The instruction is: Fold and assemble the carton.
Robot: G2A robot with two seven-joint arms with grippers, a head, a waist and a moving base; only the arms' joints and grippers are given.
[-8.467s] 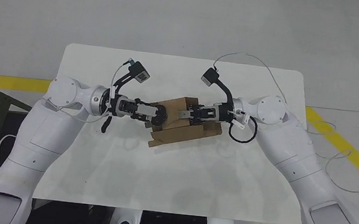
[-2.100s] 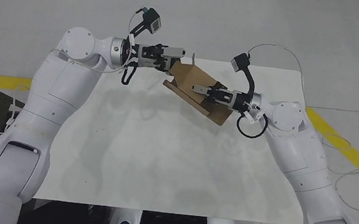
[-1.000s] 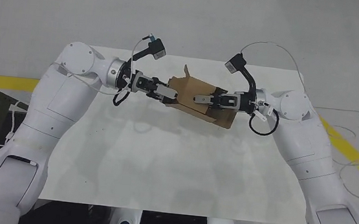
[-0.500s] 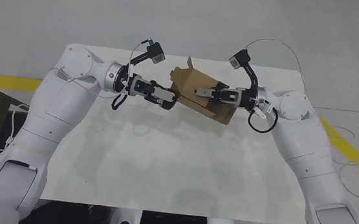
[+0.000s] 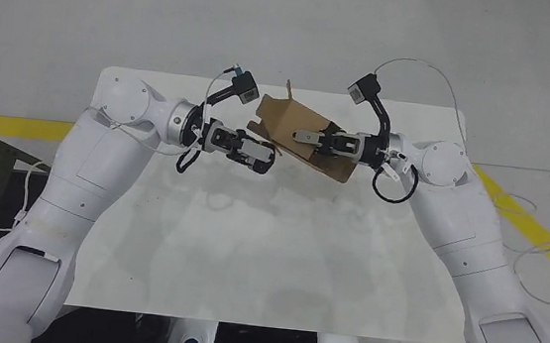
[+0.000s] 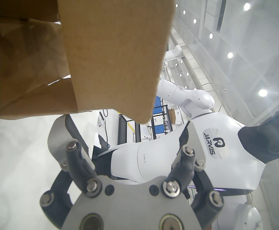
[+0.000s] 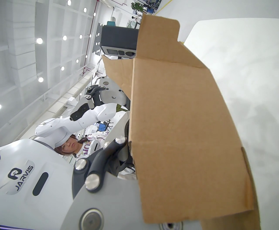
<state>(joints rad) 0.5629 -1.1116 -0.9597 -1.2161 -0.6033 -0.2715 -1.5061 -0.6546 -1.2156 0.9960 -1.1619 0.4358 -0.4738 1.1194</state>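
carton: brown carton (image 5: pixel 290 118), partly opened, flaps loose, held over the far half of the white table (image 5: pixel 147 259), around 12 o'clock from the table's middle in the top view; looks clear of the tabletop.
carton axis: long axis runs from about 10 o'clock to 4 o'clock in the top view; tilted, not square to the table edges.
carton heading: open, flapped end faces 10 o'clock, toward the left arm; one flap sticks out toward 12 o'clock; the 4 o'clock end sits at the right arm's wrist.
right gripper: right gripper (image 5: pixel 304 138) is clamped on a carton wall; one silver finger lies along the top panel, pointing to 9 o'clock; in the right wrist view the panel covers the claw, with only the black linkage of one finger showing beside it.
carton vs right gripper: carton spreads out from the claw toward 10 o'clock, its body wrapped around the finger line.
left gripper: left gripper (image 6: pixel 126 128) is released, fingers (image 6: pixel 65 130) spread wide, holding nothing.
carton vs left gripper: carton sits at 2 o'clock from this claw in the top view; a flap tip hangs just ahead of the gap between the fingers, not between them; contact can't be told.
arms: the two claws face each other across the carton's 10 o'clock end.
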